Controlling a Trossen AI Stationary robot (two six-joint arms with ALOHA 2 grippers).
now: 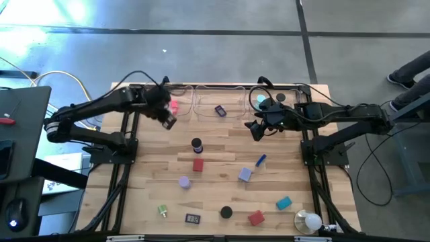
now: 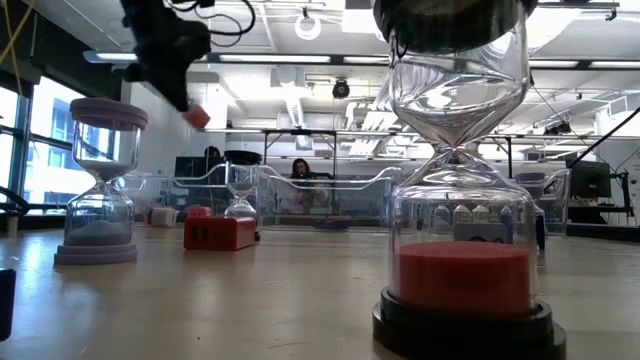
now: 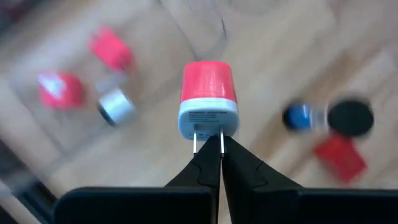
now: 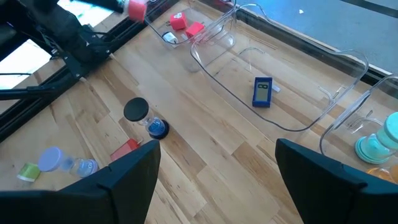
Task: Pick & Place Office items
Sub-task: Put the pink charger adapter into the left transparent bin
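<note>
Left gripper (image 3: 221, 146) pinches the thin metal prongs of a small red plug (image 3: 209, 99), held up in the air at mid frame. It looks light, hard and slippery; squeezing its body seems safer.

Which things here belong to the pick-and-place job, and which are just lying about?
Job:
- red plug adapter, pinched by its prongs in the shut left hand
- black-capped hourglass, red block, blue stick, lavender block, teal block
- open right hand, waiting above the table

Lying about:
- white bulb, at a table corner
- clear tray
</note>
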